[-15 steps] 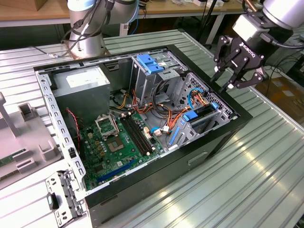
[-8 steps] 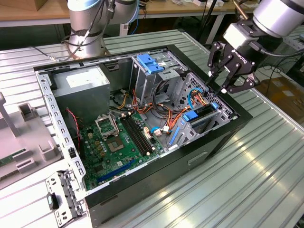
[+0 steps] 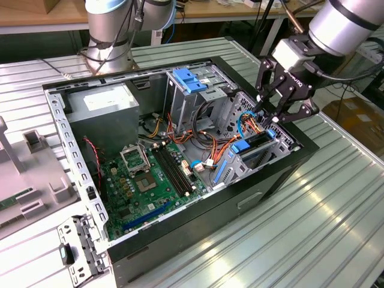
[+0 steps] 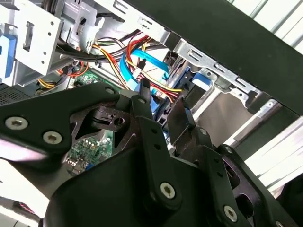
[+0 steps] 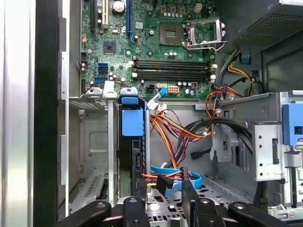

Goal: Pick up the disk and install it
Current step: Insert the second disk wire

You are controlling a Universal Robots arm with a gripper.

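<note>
**Fingers parted, empty, above the seated disk**

- Fingers point(image 5: 190, 194): moderately apart, gripping nothing; only loose cables point(image 5: 173, 177) lie between them in the first wrist view.
- Power supply point(image 3: 102, 103): towards the exterior view's left of the computer case point(image 3: 264, 192).
- Motherboard point(image 3: 150, 177): case floor, near the middle.
- Disk point(image 3: 255, 144): standing on edge in the drive cage point(image 5: 92, 142) towards the right, blue carrier tab uppermost.
- Gripper point(image 3: 270, 117): just above the disk, apart from it.
- Step, as judged: installation, disk apparently released in its slot. Any further seating calls for a straight push along the rails, clear of the cables.
</note>
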